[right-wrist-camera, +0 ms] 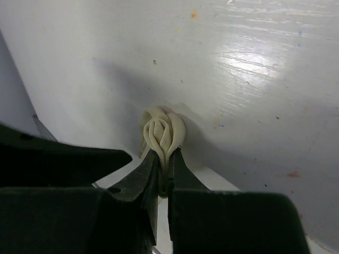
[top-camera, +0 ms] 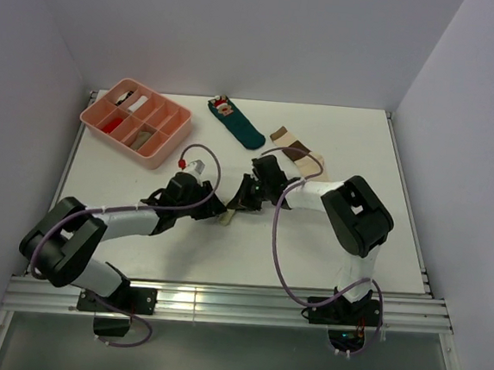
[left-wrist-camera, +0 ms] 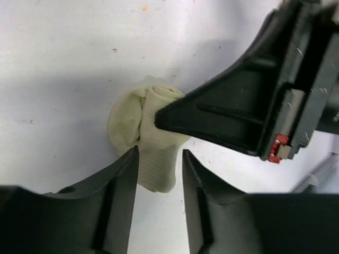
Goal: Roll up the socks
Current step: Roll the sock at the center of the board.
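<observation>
A plain pale tan sock (left-wrist-camera: 143,132), bunched into a small roll, lies on the white table near the middle (top-camera: 227,218). My right gripper (right-wrist-camera: 165,153) is shut on the sock's (right-wrist-camera: 164,129) folded layers, which bulge out past the fingertips. My left gripper (left-wrist-camera: 160,153) is open, and the sock's loose end lies between its tips without being squeezed. The right gripper's dark finger (left-wrist-camera: 222,111) presses on the roll from the right. In the top view both grippers, left (top-camera: 219,210) and right (top-camera: 244,204), meet over the roll. The cream sock with brown bands (top-camera: 297,151) lies flat further back.
A dark teal sock with a red-and-white figure (top-camera: 238,124) lies at the back centre. A pink divided tray (top-camera: 117,142) holding small items stands at the back left. White walls enclose the table on three sides.
</observation>
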Robot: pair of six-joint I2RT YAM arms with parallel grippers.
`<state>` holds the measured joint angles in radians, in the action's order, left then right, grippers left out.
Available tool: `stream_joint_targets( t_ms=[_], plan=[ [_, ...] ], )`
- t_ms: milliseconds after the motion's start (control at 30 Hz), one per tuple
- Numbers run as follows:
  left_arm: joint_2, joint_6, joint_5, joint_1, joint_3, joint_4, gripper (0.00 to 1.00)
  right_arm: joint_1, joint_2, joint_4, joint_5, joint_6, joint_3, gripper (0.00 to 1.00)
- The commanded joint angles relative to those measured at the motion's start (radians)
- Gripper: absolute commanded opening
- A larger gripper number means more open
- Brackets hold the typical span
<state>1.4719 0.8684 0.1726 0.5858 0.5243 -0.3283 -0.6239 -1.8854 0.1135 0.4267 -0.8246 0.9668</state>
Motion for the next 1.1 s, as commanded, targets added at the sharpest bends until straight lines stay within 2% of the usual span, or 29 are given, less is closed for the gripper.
stream_joint_targets(
  t_ms=[0, 167, 300, 333, 533, 667, 1067],
  plan=[
    [-0.070, -0.152, -0.287, 0.097, 0.077, 0.185, 0.44, -0.011, 0.025, -0.228, -0.091, 0.047, 0.070, 0.00],
    [-0.097, -0.245, -0.609, 0.288, 0.137, 0.245, 0.50, -0.017, 0.009, -0.345, -0.114, 0.022, 0.127, 0.00],
    [-0.068, -0.304, -0.799, 0.406, 0.163, 0.253, 0.48, -0.023, 0.000, -0.420, -0.149, 0.010, 0.170, 0.00],
    [-0.059, -0.319, -0.827, 0.454, 0.169, 0.250, 0.48, -0.028, -0.003, -0.451, -0.154, 0.010, 0.180, 0.00],
    [0.091, -0.411, -1.002, 0.580, 0.255, 0.259, 0.46, -0.039, -0.032, -0.517, -0.154, 0.008, 0.231, 0.00],
    [0.195, -0.468, -1.061, 0.620, 0.305, 0.262, 0.46, -0.040, -0.041, -0.517, -0.135, 0.005, 0.230, 0.00],
    [0.404, -0.468, -1.137, 0.628, 0.414, 0.382, 0.41, -0.042, -0.049, -0.505, -0.100, 0.004, 0.213, 0.00]
  ],
)
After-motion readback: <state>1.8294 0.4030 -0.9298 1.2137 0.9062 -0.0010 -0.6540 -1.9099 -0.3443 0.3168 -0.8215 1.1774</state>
